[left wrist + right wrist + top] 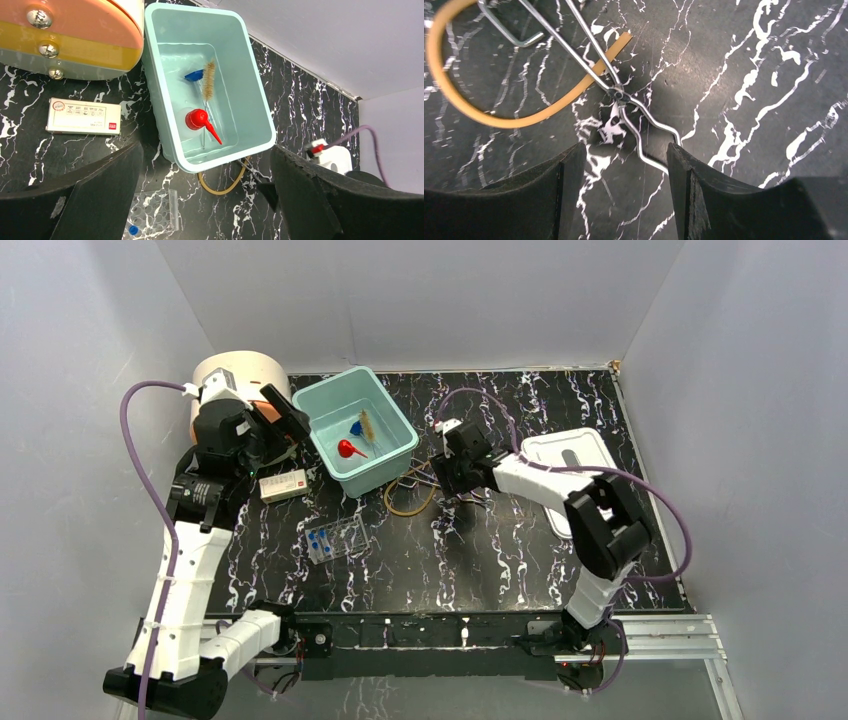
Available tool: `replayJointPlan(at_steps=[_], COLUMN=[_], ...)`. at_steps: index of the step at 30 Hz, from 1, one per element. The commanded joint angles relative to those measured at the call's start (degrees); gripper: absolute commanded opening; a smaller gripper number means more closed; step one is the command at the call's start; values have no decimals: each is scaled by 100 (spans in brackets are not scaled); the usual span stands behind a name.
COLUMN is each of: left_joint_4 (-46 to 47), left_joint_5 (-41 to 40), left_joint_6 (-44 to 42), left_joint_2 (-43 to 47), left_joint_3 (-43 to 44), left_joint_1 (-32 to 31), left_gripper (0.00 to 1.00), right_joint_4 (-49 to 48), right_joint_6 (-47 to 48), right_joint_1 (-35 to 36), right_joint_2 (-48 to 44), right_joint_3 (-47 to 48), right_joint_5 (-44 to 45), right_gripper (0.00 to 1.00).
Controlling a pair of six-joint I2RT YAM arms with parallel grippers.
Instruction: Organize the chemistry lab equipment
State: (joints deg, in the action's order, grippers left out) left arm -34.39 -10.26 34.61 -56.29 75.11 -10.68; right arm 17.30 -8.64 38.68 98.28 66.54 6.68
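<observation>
Black marble-look table (500,560), veined in white, fills my feeds, with plain pale walls on three sides. Toward the far edge, left of the middle, sits a teal tub (400,445) holding a red-nozzled white squeeze bottle (200,120), a bristle brush (208,80) and a small blue piece I cannot make out. A cream-and-orange drum (240,370) stands in the far left corner, with a white labelled box (283,485) lying just in front of it. A clear rack (335,539) with blue-capped vials lies left of the middle, nearer my edge. A white tray (570,455) lies by the right edge.

The metal tongs (624,95) lie flat about mid-table, their long arms crossing the amber tubing loop (484,112), which lies just beside the tub's near corner. My right end effector (624,165) hangs low over the tongs' jaw end. Its fingers stand apart, the bent jaw tips run into the gap between them, and I see nothing gripped. My left end effector (205,150) is up beside the tub's left rim, spread fully wide and empty.
</observation>
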Motion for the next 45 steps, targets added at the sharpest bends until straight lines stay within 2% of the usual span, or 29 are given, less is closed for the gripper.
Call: replayJointPlan(at_steps=[1,12,20,28,33,38,41,45], left_joint_4=[96,-13,82,111,113,148,182,185], left_joint_5=[-63,-231,-257,-198,-184,-115,-94,-137], left_joint_6=[-162,-415,-438,-403,-379,-320,-314,-369], left_joint_2=[181,276,151,75,35,-26,-57,-42], left_joint_3=[30,6,135,168,157,103,117,151], left_joint_1=[-13,-13,-12,-18,-24,-31,-35,-47], left_gripper=[98,98,98,98,98,98,98,98], right_joint_4=[-572,-620,-376,-76,-103,49,286,459], right_joint_6=[810,1796,1922,1803,1911,2067,2081,2050], right_joint_1=[-26,-26,-26,-23,-22,-26,-27,-20], right_joint_2=[433,1019,1240,1065,696,588,760,1057], right_joint_3=[157,504,743,607,121,-79,31,148], right_joint_5=[-25,-546,-510,-633,-553,-507,-615,-793], right_gripper=[68,67,57,36,37,47,48,42])
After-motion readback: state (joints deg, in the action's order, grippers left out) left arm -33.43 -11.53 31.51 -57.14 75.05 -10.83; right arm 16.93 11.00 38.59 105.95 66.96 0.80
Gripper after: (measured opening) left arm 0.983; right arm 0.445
